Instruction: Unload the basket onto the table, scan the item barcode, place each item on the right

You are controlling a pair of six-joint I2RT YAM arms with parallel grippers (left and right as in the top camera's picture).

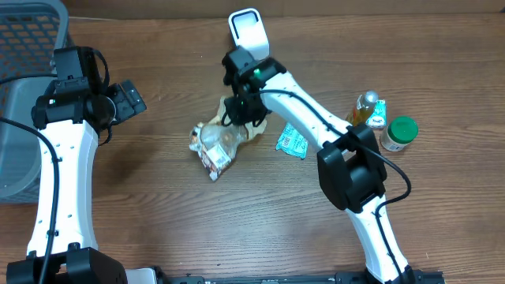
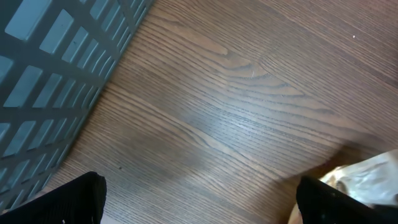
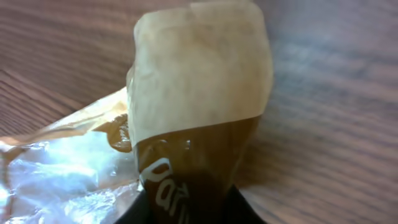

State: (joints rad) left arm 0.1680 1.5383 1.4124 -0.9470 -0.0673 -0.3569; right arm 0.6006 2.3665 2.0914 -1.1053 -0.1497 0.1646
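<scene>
A crumpled snack bag point(image 1: 217, 143) of clear and tan-brown film lies at the table's middle. My right gripper point(image 1: 241, 106) is down at its far end. In the right wrist view the bag's tan and brown flap point(image 3: 199, 93) rises from between the black fingers point(image 3: 134, 213), which are shut on it. A white scanner point(image 1: 247, 30) stands at the back of the table, behind the right arm. My left gripper point(image 1: 130, 99) hovers at the left with its jaws wide open and nothing between them; the left wrist view shows bare wood under it and the bag's edge point(image 2: 373, 177) at the right.
A grey mesh basket point(image 1: 20, 87) fills the far left. A teal packet point(image 1: 292, 142) lies right of the bag. Further right stand a small bottle point(image 1: 365, 108) and a green-capped jar point(image 1: 399, 134).
</scene>
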